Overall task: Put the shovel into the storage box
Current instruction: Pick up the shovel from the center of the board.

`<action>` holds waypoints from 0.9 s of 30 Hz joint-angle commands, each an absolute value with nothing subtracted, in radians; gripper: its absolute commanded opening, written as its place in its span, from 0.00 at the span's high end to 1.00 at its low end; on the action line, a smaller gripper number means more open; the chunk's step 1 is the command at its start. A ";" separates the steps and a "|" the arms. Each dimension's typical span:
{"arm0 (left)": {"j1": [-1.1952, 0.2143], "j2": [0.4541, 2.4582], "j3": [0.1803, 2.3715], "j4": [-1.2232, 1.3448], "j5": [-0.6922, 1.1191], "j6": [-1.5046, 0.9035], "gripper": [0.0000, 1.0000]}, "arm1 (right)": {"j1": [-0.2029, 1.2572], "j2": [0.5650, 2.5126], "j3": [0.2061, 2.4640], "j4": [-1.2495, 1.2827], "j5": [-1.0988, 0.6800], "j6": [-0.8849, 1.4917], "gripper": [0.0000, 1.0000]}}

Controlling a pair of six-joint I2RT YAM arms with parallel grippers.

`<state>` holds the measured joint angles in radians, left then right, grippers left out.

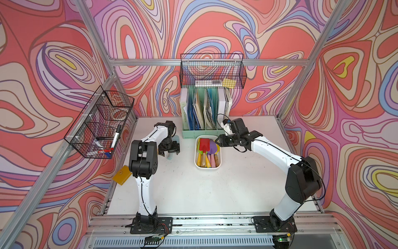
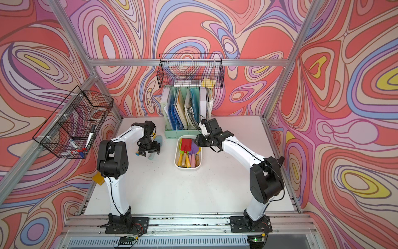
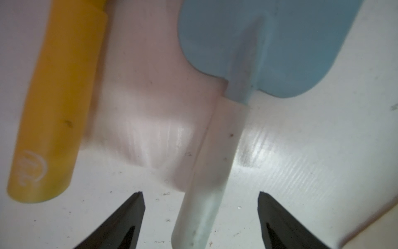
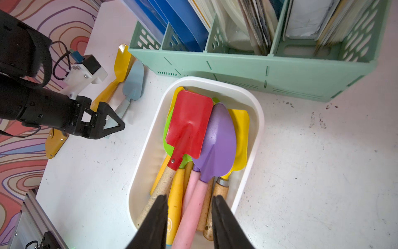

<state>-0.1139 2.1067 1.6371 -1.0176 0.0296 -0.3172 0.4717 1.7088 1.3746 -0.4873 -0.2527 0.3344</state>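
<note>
Holding piled shovels (image 4: 189,125), white storage box (image 4: 256,120), left tool (image 3: 200,194) wide astride blue shovel (image 3: 290,54), right tool (image 4: 190,196) part-open, empty

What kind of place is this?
Probably a robot practice booth: the left arm and right arm are bolted to a metal rail, and swirly printed walls cover a bare metal frame.

Nothing legible anywhere in view: round white logo (image 3: 32,168) printed near butt of yellow shovel handle (image 3: 58,97), too blurred to read; vertical print on pale folder spine (image 1: 184,113) in mint-green file holder (image 1: 193,133), too small to read.
</note>
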 commanded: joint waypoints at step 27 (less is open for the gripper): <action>-0.110 2.159 1.635 -1.007 0.086 -0.296 0.78 | 0.470 1.646 1.358 -0.487 -0.231 0.329 0.65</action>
<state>-0.1123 2.1567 1.6409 -1.0027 0.0765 -0.3031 0.4717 1.6733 1.3724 -0.4870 -0.2436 0.3340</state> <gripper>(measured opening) 0.263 0.351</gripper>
